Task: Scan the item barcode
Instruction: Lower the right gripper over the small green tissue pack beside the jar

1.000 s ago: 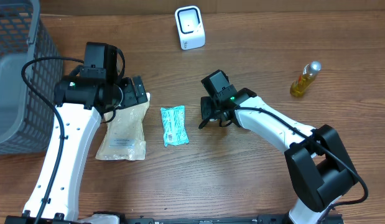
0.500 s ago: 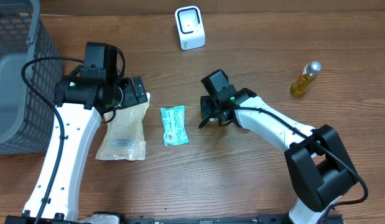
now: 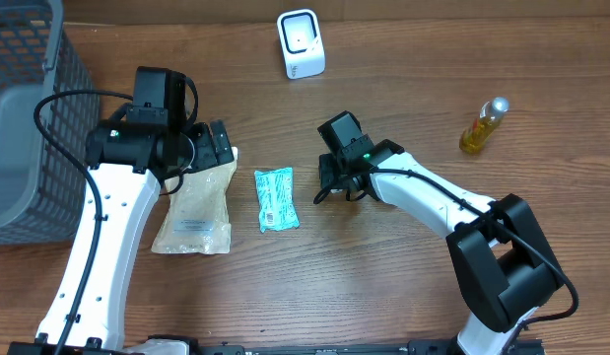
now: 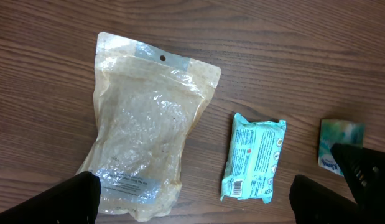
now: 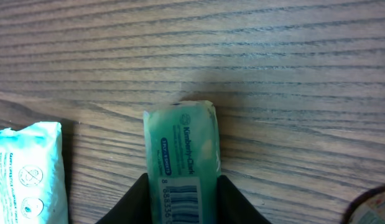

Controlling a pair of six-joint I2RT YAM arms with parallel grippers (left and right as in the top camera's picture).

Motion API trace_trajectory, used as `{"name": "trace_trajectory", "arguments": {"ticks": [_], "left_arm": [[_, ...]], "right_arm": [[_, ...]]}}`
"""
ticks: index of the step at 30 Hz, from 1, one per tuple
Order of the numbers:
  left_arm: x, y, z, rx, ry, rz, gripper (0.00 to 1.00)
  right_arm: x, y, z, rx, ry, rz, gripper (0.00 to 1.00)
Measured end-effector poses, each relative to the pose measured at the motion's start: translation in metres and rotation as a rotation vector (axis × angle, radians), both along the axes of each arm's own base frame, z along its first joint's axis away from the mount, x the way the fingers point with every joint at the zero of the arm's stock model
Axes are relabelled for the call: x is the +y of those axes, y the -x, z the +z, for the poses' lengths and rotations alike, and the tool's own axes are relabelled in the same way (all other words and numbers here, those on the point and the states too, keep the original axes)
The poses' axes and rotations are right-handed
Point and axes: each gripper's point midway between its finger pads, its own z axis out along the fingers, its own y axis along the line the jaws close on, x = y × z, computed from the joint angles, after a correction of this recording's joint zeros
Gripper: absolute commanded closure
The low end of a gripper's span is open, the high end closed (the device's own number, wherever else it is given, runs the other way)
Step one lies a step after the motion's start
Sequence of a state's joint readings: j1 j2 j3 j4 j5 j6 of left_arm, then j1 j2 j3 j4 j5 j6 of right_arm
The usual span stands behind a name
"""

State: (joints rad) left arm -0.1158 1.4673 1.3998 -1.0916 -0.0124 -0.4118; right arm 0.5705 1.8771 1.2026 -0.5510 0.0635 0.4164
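Note:
A small green tissue pack [image 5: 183, 155] with a barcode on its top lies on the wooden table. My right gripper [image 5: 183, 186] is closing on it, one black finger at each long side. In the left wrist view the same pack [image 4: 341, 146] shows at the right edge. From overhead, my right gripper [image 3: 336, 187] covers it. A white scanner [image 3: 301, 43] stands at the back centre. My left gripper [image 4: 195, 199] is open and hovers above a clear pouch [image 4: 145, 143], holding nothing. In the overhead view my left gripper [image 3: 204, 148] is over the pouch's top end.
A teal wipes pack [image 3: 276, 199] lies between the clear pouch [image 3: 194, 207] and my right gripper. A yellow oil bottle [image 3: 483, 125] lies at the right. A grey mesh basket [image 3: 29, 118] fills the left edge.
The right arm has shifted very slightly near its elbow. The left arm and all the items stay where they were.

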Motion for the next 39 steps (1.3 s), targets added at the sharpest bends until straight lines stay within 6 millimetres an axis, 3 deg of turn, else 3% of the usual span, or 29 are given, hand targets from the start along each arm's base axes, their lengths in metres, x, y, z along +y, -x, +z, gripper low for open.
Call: {"name": "trace_trajectory", "arguments": {"ticks": [13,30,34,39], "left_arm": [[0.000,0.000,0.000,0.000,0.000,0.000,0.00],[0.000,0.000,0.000,0.000,0.000,0.000,0.00],[0.000,0.000,0.000,0.000,0.000,0.000,0.00],[0.000,0.000,0.000,0.000,0.000,0.000,0.00]], "right_arm": [[0.004,0.004,-0.001,0.021,-0.025,0.011,0.84],[0.016,0.033,-0.001,0.137,-0.038,0.058,0.87],[0.025,0.043,-0.001,0.150,-0.033,0.079,0.82],[0.033,0.048,-0.001,0.149,-0.036,0.098,0.64]]}}
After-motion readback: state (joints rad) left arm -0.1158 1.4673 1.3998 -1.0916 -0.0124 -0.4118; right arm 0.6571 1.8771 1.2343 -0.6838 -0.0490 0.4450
